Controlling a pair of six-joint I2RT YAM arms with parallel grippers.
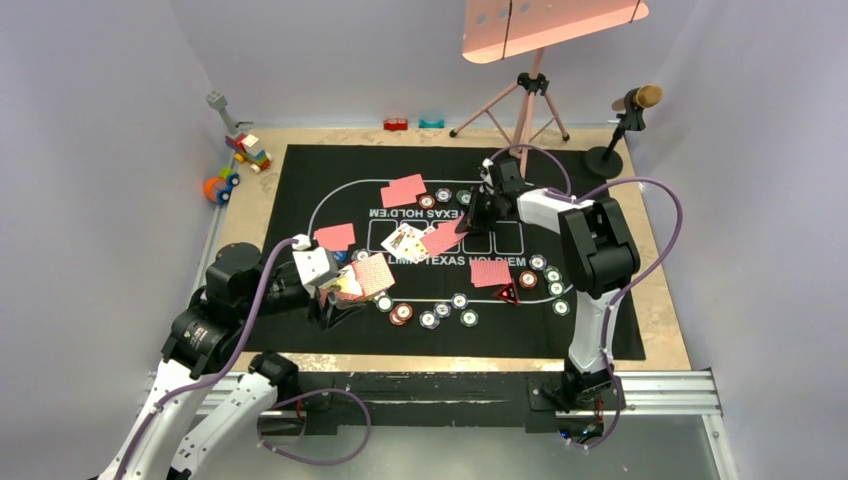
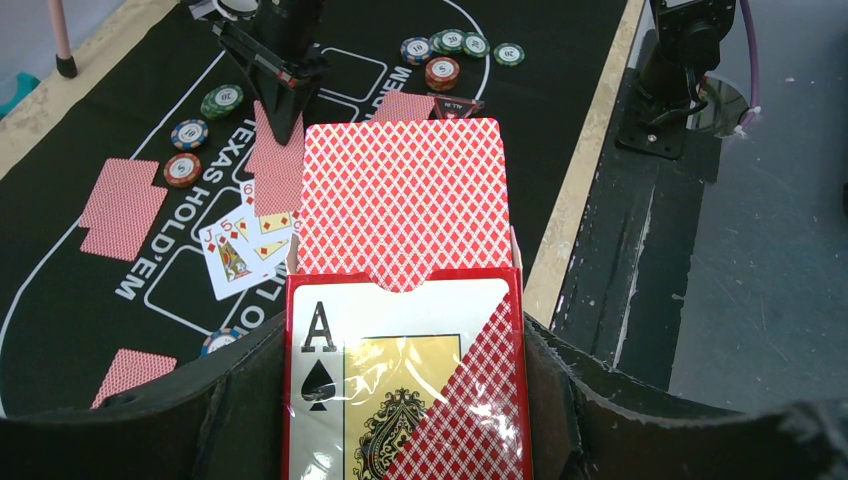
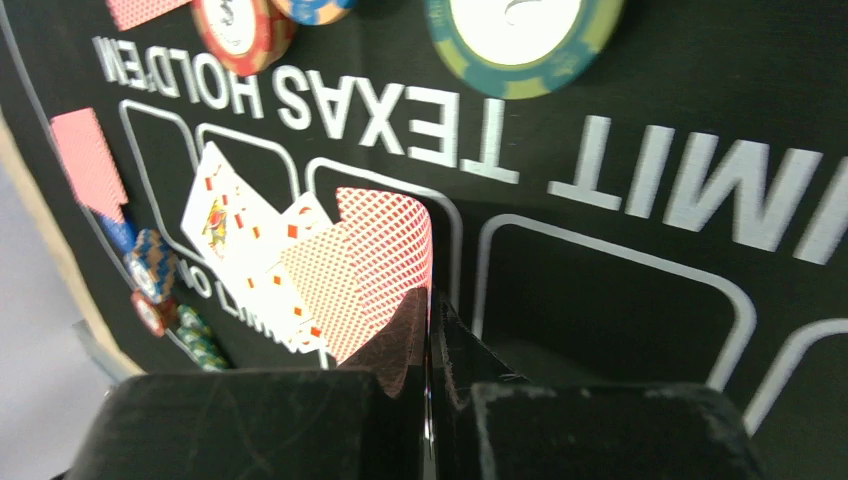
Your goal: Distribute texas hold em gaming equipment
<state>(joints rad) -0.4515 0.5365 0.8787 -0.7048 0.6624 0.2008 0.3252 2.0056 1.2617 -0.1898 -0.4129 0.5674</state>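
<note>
Left wrist view: red card box (image 2: 405, 400) holds red-backed cards (image 2: 405, 200), protruding above.

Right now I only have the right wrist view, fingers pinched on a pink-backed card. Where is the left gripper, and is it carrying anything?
Observer: The left gripper is over the near-left part of the mat, clamped on an open card box with the deck sticking out.
Operator: Is the triangle marker out?
Observer: Yes. The red triangular marker lies right of your pinched card, nearer the bases, at a corner of a face-down card.
Operator: Any chips over there?
Observer: A cluster of chips sits just right of that marker.
</note>
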